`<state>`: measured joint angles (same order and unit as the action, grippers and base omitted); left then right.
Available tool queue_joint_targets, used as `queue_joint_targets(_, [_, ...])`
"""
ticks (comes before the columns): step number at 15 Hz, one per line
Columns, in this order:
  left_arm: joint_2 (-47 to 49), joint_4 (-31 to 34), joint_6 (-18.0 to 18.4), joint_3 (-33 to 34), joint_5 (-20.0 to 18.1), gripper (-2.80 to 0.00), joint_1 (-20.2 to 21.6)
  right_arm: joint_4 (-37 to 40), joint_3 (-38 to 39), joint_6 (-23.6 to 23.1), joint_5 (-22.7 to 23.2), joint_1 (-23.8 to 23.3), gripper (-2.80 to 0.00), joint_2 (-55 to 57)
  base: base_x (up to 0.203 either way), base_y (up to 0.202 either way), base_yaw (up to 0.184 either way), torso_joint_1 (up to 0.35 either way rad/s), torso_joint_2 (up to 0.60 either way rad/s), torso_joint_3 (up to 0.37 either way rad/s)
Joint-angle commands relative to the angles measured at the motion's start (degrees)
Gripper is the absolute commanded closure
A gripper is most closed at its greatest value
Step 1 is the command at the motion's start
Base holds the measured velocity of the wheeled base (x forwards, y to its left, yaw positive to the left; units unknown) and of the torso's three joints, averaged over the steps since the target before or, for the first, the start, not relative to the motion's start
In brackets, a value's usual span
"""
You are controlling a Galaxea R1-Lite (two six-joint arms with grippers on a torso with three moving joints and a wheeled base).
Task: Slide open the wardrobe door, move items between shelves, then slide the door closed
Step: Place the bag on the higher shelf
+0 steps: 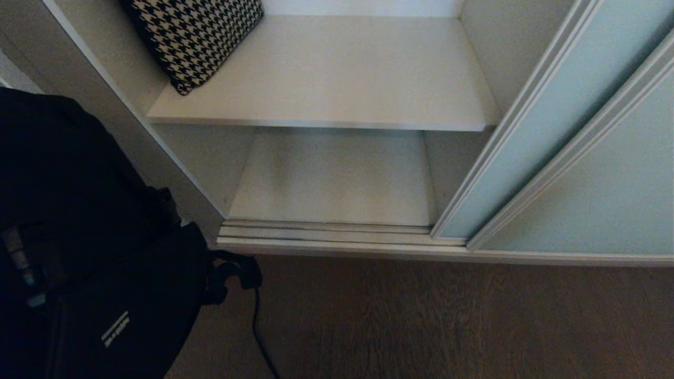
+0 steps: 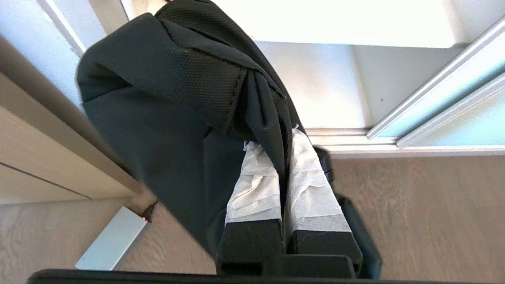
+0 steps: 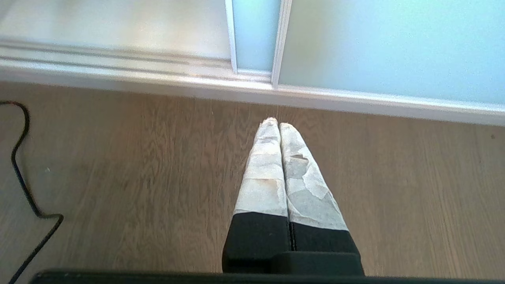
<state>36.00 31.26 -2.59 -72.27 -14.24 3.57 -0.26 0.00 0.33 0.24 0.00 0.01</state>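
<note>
outside, the left hand (image 2: 282,146) pinches the black bag (image 2: 165,118); the right hand (image 3: 279,128) hangs closed, empty.

Bag (image 2: 169,98): matt black woven cloth. Door (image 1: 574,131): frosted glass. Shelves (image 1: 337,79): smooth white laminate. Floor (image 1: 447,321): grained matt wood.

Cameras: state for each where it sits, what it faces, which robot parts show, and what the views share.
Head: high, looking down into the open wardrobe's shelves; no arm seen.
Left wrist: behind the left gripper, shut on the black bag.
Right wrist: behind the shut right gripper, over wooden floor.
Shared: sliding wardrobe door, floor track.
</note>
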Motion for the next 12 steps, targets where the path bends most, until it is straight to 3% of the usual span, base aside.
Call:
queue_joint_targets(1, [0.3, -0.1, 0.0, 0.0, -0.1, 0.0, 0.1, 0.0, 0.0, 0.0, 0.0, 0.0, 0.0, -0.2, 0.0, 0.0, 0.0, -0.001, 0.0, 0.203])
queue_joint_targets(5, [0.4, 0.2, 0.0, 0.0, -0.1, 0.0, 0.0, 0.0, 0.1, 0.0, 0.0, 0.0, 0.0, -0.2, 0.0, 0.0, 0.0, -0.001, 0.0, 0.194])
queue_joint_targets(12, [0.3, 0.3, -0.3, 0.2, -0.4, 0.0, 0.0, 0.0, 0.1, 0.0, 0.0, 0.0, 0.0, -0.2, 0.0, 0.0, 0.0, 0.0, 0.0, 0.0])
